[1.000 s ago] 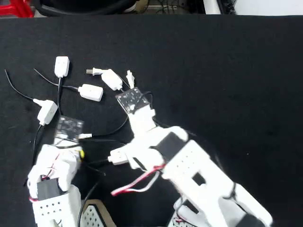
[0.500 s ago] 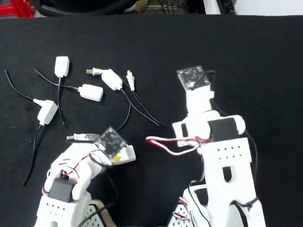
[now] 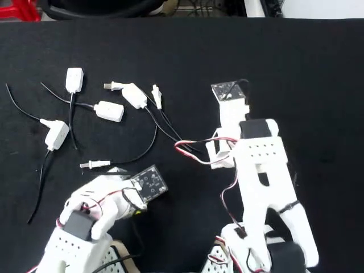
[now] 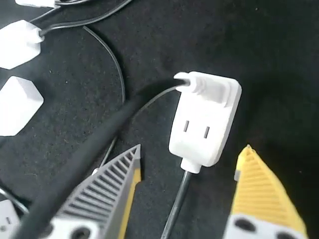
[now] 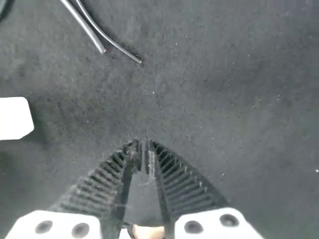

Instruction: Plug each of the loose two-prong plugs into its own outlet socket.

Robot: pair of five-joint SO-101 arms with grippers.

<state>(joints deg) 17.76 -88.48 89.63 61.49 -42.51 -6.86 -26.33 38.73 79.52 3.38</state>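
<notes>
In the left wrist view a white outlet socket [image 4: 203, 124] with two slots lies flat on the black cloth, a cord leaving each end. My left gripper [image 4: 192, 149] hangs open just above it, one finger on either side. From above, the left arm [image 3: 91, 210] sits at the near left, beside a loose two-prong plug [image 3: 94, 165]. More white plugs and sockets [image 3: 132, 95] lie at the far left. My right gripper [image 3: 227, 91] is shut and empty over bare cloth at the centre; its closed tips [image 5: 144, 144] point near two cut cable ends [image 5: 119, 52].
Thin black cords [image 3: 156, 128] loop across the cloth between the white pieces and the arms. A white piece [image 5: 14, 118] shows at the edge of the right wrist view. The black table [image 3: 307, 74] stretches open to the right and back.
The right arm has swung from the plugs at the left centre over to the middle of the table. The left wrist has turned rightward and moved that way across the table.
</notes>
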